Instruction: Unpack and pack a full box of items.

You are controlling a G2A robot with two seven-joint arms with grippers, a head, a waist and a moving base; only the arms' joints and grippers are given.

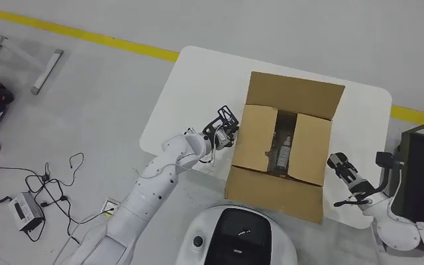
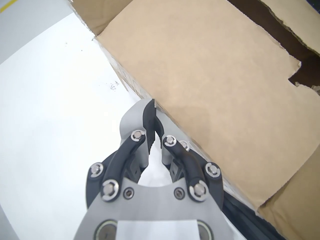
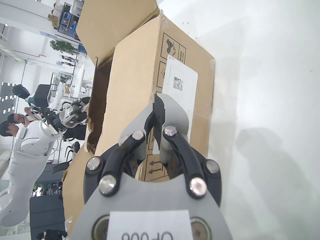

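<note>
A brown cardboard box (image 1: pixel 311 99) stands in the middle of the white table (image 1: pixel 192 86). Its far and near flaps are folded outward. The two side flaps lie half closed, and the gap between them shows bottles (image 1: pixel 283 152) inside. My left gripper (image 1: pixel 225 126) sits at the box's left side, shut and holding nothing. In the left wrist view its fingertips (image 2: pixel 152 106) rest just under the edge of the left flap (image 2: pixel 212 76). My right gripper (image 1: pixel 339 165) is at the box's right side, also shut and holding nothing. Its tips (image 3: pixel 157 101) are close to the wall by a white label (image 3: pixel 181 83).
Bare table surface (image 2: pixel 50 101) lies left of the box and beyond its far flap. A dark object (image 1: pixel 414 172) stands at the table's right edge. On the floor to the left are cables with a power brick (image 1: pixel 26 209), a white tube (image 1: pixel 46 71) and a yellow line (image 1: pixel 99 38).
</note>
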